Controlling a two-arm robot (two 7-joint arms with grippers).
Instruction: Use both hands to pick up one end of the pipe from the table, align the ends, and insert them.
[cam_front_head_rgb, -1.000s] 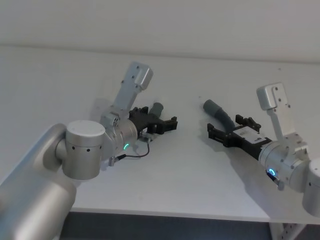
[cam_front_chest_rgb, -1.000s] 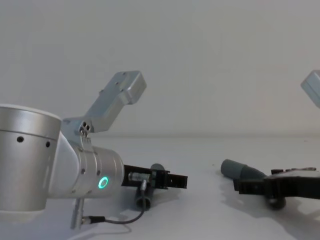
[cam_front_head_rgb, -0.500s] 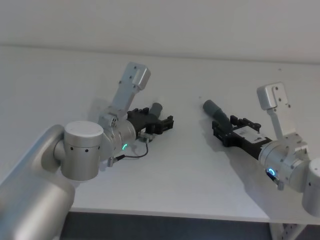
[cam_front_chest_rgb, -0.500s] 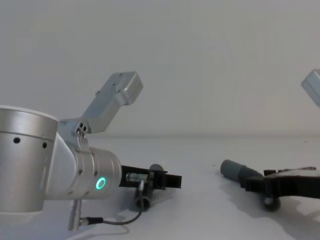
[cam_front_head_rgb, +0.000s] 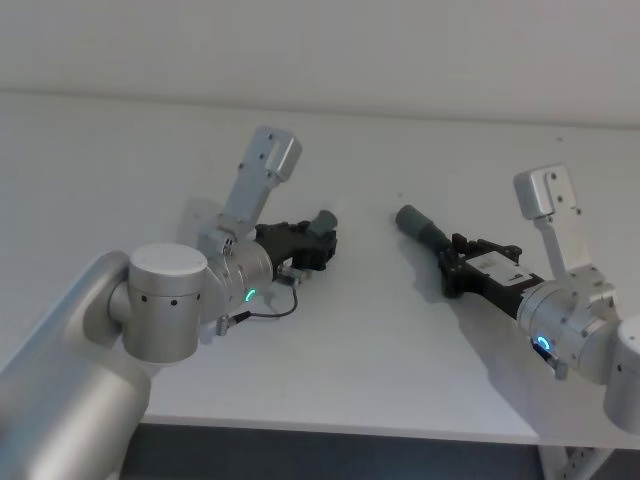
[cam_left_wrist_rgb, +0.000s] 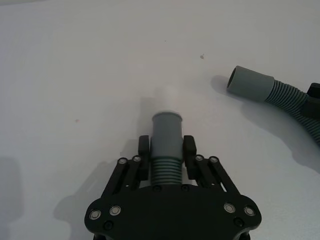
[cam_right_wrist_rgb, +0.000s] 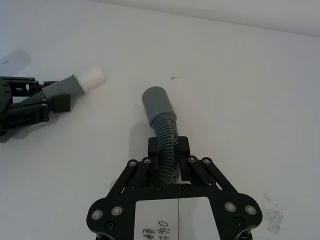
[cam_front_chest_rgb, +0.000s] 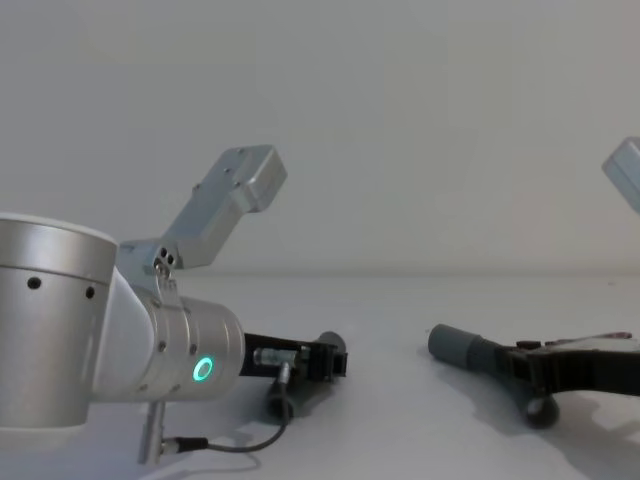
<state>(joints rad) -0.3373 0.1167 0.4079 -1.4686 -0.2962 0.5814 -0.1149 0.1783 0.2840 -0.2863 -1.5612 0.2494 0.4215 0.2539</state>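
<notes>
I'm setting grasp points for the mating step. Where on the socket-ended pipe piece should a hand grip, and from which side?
The ribbed section just behind the socket sleeve, pinched across its width, coming from the tail end. That leaves the open mouth free for the pale tip of the other piece in the left hand. The right hand is shut there.

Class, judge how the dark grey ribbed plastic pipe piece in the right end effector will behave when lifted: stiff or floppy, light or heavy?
Probably bendy: the dark grey ribbed plastic pipe piece has a corrugated, curved body. Its smooth socket sleeve overhangs the right end effector, so it may droop slightly. Likely light: its open mouth shows a hollow tube.
</notes>
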